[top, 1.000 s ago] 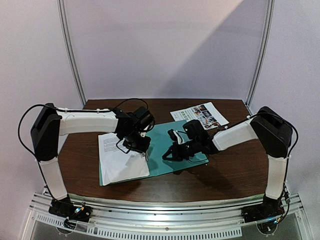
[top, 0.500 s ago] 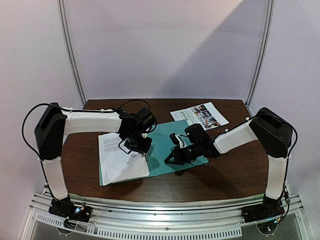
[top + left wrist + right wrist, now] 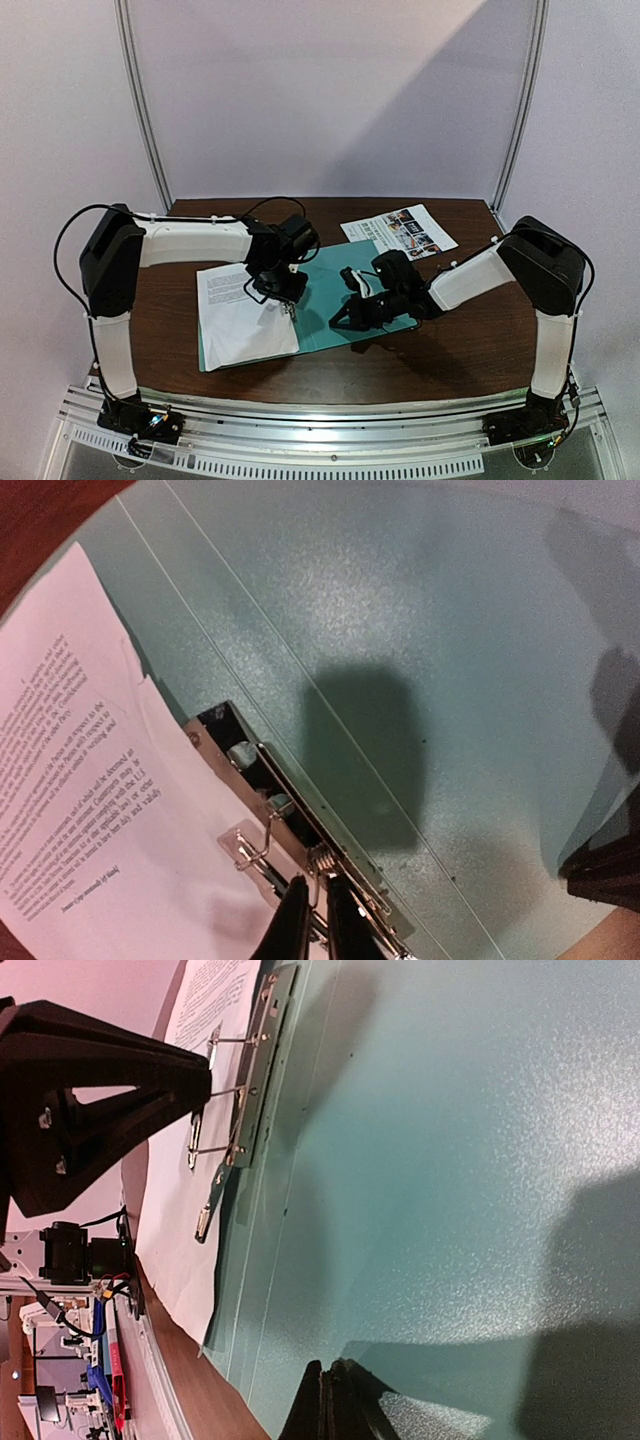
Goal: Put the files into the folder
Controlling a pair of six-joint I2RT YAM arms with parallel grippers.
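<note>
Our left hand (image 3: 317, 927) has its two fingers (image 3: 290, 932) drawn almost together. The wire lever and spring of the clip (image 3: 285, 820) sit in the narrow gap between the tips, so it looks to be pinching the clip. From the tips, the clip's metal bar runs away along the spine of the folder (image 3: 430, 650), which lies open and flat on the bench (image 3: 455, 345). To the left of this hand lies the text sheet (image 3: 80, 780), on the folder's left half. Its edge reaches the clip and passes below the raised wire, but we cannot tell whether it is clamped. From above, that sheet sits askew and covers most of that half, with a teal strip showing along its near edge. To the right of the left hand, the folder's other half is bare teal, crossed by fold lines beside the spine.

Our right hand (image 3: 325, 1397) is over that bare half, near the left hand but apart from it. Its fingers are pressed together with nothing visible between them, and the tips are down at the folder's surface close to its near edge. From this hand, the clip and the left hand lie ahead and to the left, with the text sheet beyond them. The photo sheet (image 3: 400, 228) lies on the far side of the right hand, flat on the bench by the folder's far right corner. It is outside the folder; whether it touches that corner we cannot tell.
</note>
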